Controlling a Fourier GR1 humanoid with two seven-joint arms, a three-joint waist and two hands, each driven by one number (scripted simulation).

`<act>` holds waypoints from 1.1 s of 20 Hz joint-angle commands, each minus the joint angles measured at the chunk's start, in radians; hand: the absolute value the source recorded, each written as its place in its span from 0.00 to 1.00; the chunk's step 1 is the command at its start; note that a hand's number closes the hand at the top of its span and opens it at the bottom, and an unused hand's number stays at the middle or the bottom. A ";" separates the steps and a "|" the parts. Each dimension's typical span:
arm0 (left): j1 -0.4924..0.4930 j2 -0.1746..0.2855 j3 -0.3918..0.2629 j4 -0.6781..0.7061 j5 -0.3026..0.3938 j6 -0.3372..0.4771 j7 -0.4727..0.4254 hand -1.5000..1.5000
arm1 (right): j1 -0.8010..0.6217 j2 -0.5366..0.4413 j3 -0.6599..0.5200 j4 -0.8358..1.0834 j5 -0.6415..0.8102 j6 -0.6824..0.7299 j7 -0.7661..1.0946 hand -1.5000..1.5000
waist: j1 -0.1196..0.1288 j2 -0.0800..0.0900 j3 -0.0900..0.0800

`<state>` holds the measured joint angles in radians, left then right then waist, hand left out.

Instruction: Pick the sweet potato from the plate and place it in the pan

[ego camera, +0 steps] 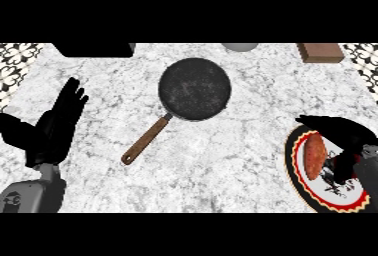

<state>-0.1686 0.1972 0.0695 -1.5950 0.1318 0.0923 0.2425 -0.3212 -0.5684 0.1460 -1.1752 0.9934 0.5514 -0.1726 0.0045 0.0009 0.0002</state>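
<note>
Orange sweet potato (pixel 316 156) lies on the plate (pixel 319 200), lower right; right hand (pixel 347 137) spread wide over it; left hand (pixel 59 122) open, left edge.

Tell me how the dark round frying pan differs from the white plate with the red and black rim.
The dark frying pan has a long brown handle; the red-rimmed white plate has none. The pan sits mid-counter, the plate at the right edge. The pan is empty; the plate holds an orange sweet potato next to the black right hand. Both are round.
</note>
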 commanded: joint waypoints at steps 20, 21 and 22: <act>0.008 -0.012 0.031 -0.017 -0.016 -0.051 0.016 0.50 | -0.073 0.135 -0.057 0.251 0.099 -0.176 -0.203 1.00 | -0.002 -0.001 0.000; 0.036 -0.030 0.013 -0.082 -0.024 -0.027 0.049 0.50 | -0.108 0.173 -0.053 0.355 0.124 -0.249 -0.206 1.00 | 0.005 0.000 0.000; -0.075 -0.029 0.040 0.033 -0.033 -0.003 0.028 0.50 | -0.112 0.195 -0.035 0.254 0.118 -0.153 -0.142 1.00 | -0.004 0.000 0.000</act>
<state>-0.1747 0.1697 0.0916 -1.6087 0.1071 0.0677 0.2588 -0.4169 -0.4310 0.1024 -0.9137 1.1122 0.3642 -0.3418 0.0042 -0.0046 -0.0074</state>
